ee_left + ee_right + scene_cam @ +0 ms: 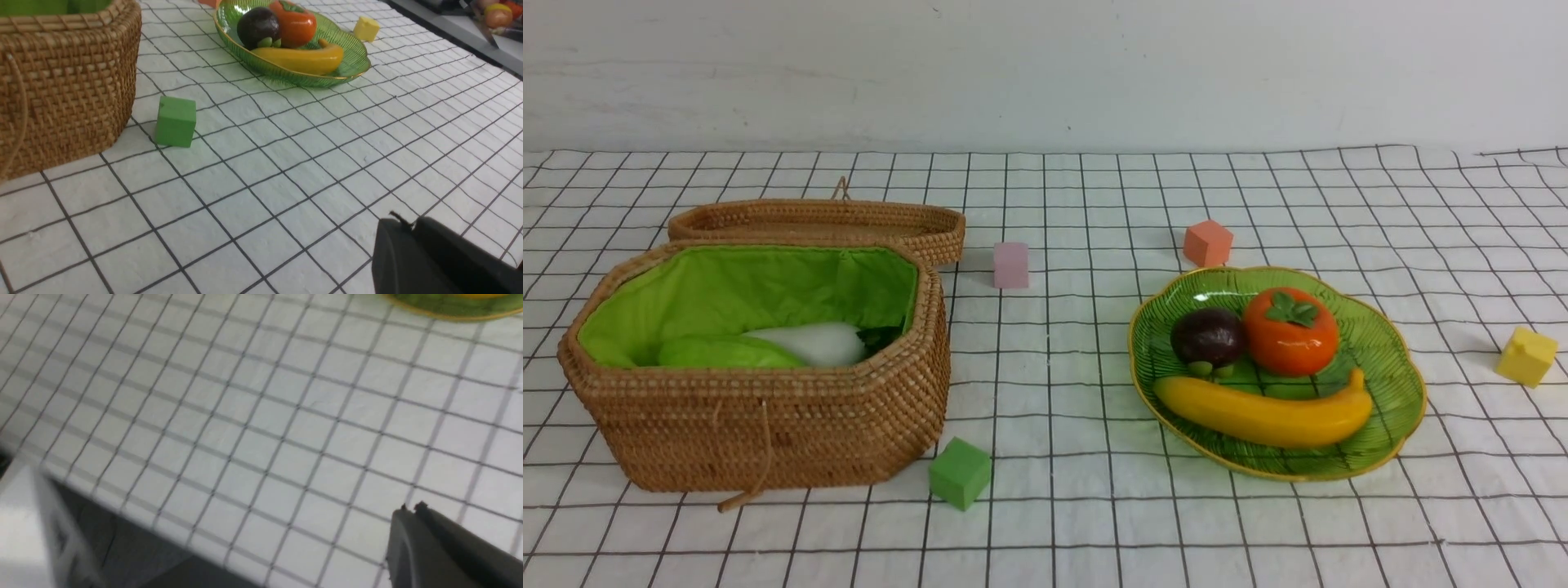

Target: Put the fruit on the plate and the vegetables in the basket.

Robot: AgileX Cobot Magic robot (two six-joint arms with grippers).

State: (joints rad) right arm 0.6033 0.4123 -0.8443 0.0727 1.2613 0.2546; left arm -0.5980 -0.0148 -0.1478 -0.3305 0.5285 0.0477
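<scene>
— Wicker basket point(768, 425), octagonal, tightly woven, green-lined, on the left; holds smooth white radish point(813, 343) and bumpy cucumber point(727, 353).
— Ribbed glass plate point(1380, 343) on the right?
— Carries glossy banana point(1262, 415), mangosteen point(1207, 336), persimmon point(1289, 333).
— Grippers?
— Left gripper point(402, 222) and right gripper point(410, 508) pressed together, empty.

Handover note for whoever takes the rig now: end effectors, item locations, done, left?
Left end effector: shut, empty, clear of everything. Right end effector: shut, empty.
Green leaf-shaped glass plate holds yellow banana, dark-purple mangosteen, orange persimmon.
Woven wicker basket, lid open, shows white radish and light-green cucumber; carrot not visible.
Done: fruit. Left: confirm the carrot is in the basket.
</scene>
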